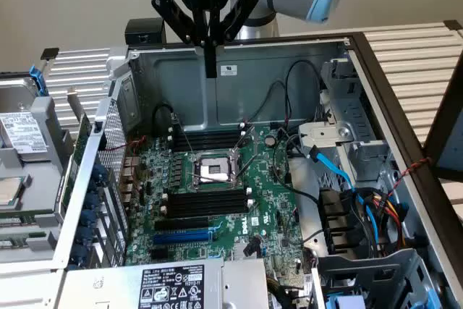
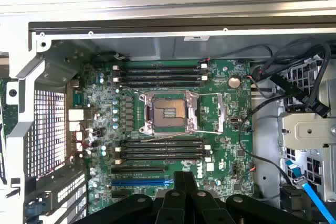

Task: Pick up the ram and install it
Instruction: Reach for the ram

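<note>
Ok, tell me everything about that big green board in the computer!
The green board lies flat in the open metal case. A silver square socket sits in its middle, with long black slots on two sides and one blue slot beyond. Black cables run along one edge. The shut claw hangs above, not touching.

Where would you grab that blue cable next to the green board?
Probably the blue cable's bare middle stretch, coming down from above: the case is open on top and that part lies free. It is flat, so pinch its two broad faces. One end sits tucked among other wires.
</note>
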Controlling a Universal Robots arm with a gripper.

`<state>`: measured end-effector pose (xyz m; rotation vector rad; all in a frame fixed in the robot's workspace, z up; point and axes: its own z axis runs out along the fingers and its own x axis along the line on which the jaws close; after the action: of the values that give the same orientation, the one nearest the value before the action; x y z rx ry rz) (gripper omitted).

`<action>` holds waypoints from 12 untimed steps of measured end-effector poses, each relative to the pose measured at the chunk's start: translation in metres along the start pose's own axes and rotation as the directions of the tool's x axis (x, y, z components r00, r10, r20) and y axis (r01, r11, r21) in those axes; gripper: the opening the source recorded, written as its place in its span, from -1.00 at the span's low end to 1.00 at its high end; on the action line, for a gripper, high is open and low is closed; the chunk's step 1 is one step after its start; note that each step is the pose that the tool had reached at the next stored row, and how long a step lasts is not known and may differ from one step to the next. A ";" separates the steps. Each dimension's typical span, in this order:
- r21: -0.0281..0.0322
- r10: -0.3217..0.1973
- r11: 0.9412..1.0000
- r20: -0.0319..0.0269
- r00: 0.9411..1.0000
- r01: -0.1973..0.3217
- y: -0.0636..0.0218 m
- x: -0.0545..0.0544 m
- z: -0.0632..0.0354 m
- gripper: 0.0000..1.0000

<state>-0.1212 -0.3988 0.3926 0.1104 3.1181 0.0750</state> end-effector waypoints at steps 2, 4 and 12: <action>0.000 0.000 1.000 0.000 1.000 0.000 0.0000 0.000 0.0000 -0.79; 0.000 0.000 1.000 0.000 1.000 0.000 0.0000 0.000 0.0000 -0.79; 0.000 0.000 1.000 0.000 1.000 0.000 0.0000 0.000 0.0000 -0.79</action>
<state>-0.1213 -0.3988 0.3926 0.1105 3.1181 0.0749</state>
